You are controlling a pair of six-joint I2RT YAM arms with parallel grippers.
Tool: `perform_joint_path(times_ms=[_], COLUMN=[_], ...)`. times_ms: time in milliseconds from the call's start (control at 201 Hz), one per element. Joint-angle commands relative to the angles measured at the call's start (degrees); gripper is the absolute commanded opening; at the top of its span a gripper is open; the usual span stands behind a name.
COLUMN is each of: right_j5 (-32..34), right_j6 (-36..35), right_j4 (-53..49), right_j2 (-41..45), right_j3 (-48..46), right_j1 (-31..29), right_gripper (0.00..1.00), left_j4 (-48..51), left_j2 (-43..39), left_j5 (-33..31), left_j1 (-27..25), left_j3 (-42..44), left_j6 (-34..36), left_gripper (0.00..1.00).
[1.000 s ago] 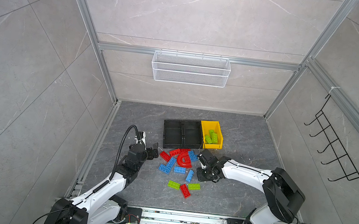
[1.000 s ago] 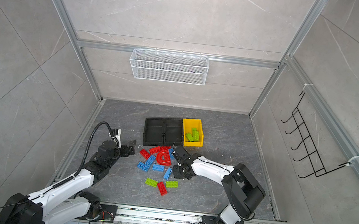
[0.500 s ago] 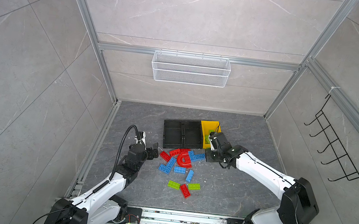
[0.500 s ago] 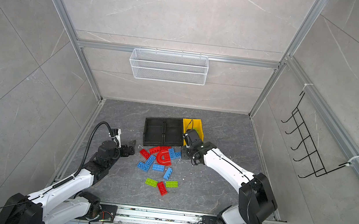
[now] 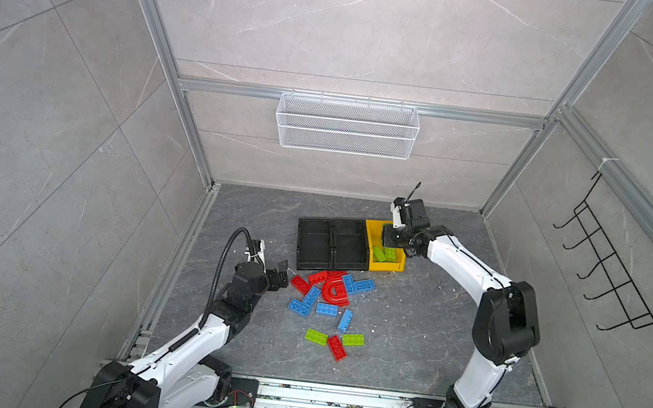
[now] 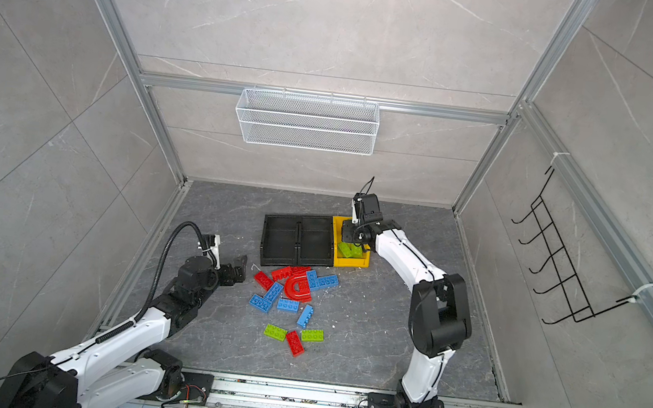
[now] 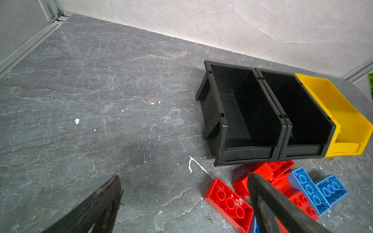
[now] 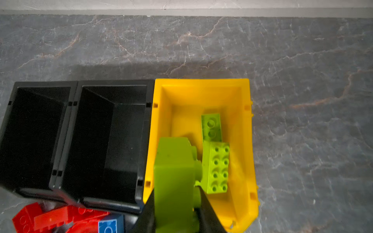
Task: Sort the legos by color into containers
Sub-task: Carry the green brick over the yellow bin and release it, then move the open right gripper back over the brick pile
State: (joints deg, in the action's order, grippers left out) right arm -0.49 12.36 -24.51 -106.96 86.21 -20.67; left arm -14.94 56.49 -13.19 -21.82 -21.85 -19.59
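Two arms share the grey floor (image 5: 426, 342). Far left, the left gripper (image 5: 281, 277) sits low with its fingers (image 7: 268, 203) spread as wide as they go, gripping nothing. One finger crosses in front of a red brick (image 7: 228, 203) at the pile's edge; it does not touch the brick. The loose pile comes next: a red arch (image 5: 333, 294) among blue bricks (image 5: 326, 309), with two green bricks (image 5: 316, 336) flanking a second red brick (image 5: 337, 347) in front. Behind the pile two black bins (image 5: 312, 263) stand wall to wall, with the yellow bin (image 5: 386, 267) against the right one. Over that bin the right gripper (image 8: 177, 209) pinches a lime green brick (image 8: 173, 173) tight, above two lime bricks (image 8: 217, 167) lying inside.
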Motion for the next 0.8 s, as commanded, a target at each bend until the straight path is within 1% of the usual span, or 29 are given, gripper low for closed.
perform_joint_path(times_ms=[0, 169, 338, 388, 562, 697, 796], right_j5=[-2.2, -2.3, -2.8, -3.1, -3.9, -4.5, -3.3], right_j6=[-1.4, -1.2, -1.5, -1.5, -1.5, -0.5, 0.0], right_j4=[-0.2, -0.2, -1.9, -2.2, -4.0, -4.0, -6.2], right_j2=[-3.5, -7.6, -8.3, -7.4, -1.3, 8.2, 15.5], right_j3=[3.7, 7.3, 9.6, 9.1, 4.1, -5.8, -13.1], right_j1=[0.7, 1.5, 1.5, 1.5, 1.4, 0.0, -3.4], right_gripper=[0.3, 0.33, 0.47, 0.48, 0.53, 0.55, 0.57], left_j4=[-0.4, -0.5, -0.5, -0.5, -0.5, -0.4, -0.5], left_j2=[-0.9, -0.7, -0.8, -0.8, -0.8, -1.1, -1.5], left_j5=[-0.4, -0.2, -0.3, -0.6, -0.7, -0.7, -0.5], left_j1=[0.1, 0.1, 0.1, 0.1, 0.1, 0.1, 0.1], left_j3=[-1.7, -1.7, -1.8, -1.7, -1.7, -1.7, -1.4], left_j6=[-0.6, -0.7, -0.6, -0.6, -0.7, -0.7, -0.9], left_gripper=[1.0, 1.0, 1.0, 1.0, 1.0, 1.0, 1.0])
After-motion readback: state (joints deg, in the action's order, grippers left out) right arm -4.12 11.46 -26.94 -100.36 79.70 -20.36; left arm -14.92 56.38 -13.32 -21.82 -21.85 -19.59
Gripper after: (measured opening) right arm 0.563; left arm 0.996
